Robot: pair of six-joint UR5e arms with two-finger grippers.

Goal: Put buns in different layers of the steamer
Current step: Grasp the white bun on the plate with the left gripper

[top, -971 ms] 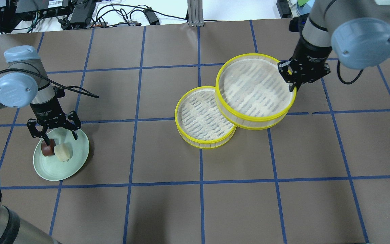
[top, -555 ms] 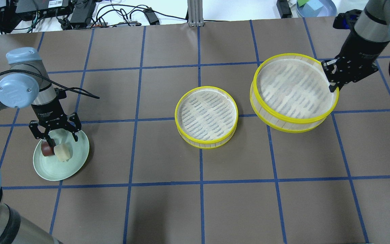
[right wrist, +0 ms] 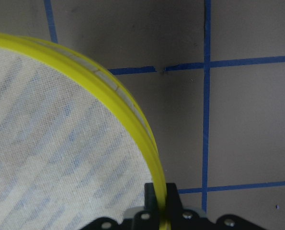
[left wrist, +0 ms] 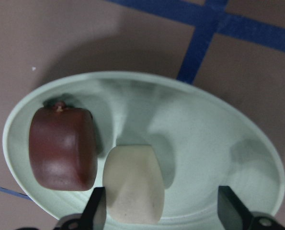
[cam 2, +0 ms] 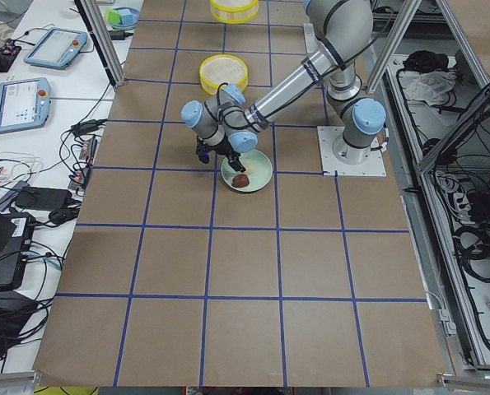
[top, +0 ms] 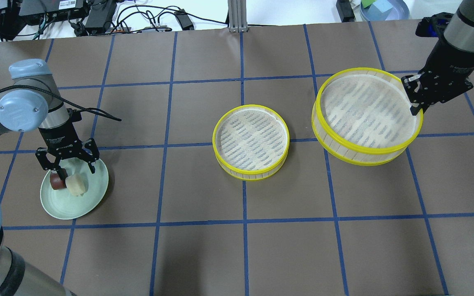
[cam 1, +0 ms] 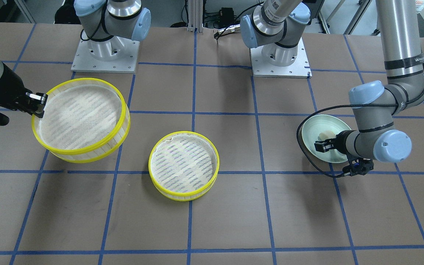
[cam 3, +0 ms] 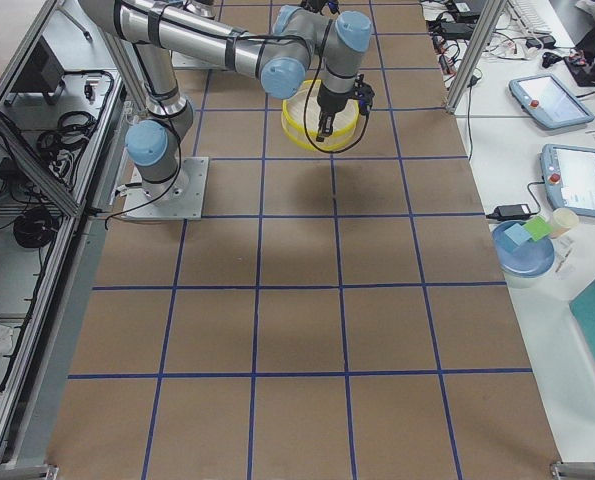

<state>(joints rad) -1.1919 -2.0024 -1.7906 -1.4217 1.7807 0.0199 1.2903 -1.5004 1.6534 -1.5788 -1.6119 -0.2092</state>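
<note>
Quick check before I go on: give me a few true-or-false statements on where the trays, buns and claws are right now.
The right claw grips one tray by its yellow rim. True.
The two trays are stacked. False: the other tray sits apart, alone at mid-table.
The cream bun and the brown bun both lie on the green plate. True.
The left claw is shut on a bun. False: it is open above the buns.

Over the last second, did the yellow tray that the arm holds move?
Yes. The held tray went rightward in the overhead view, clear of the resting tray.
</note>
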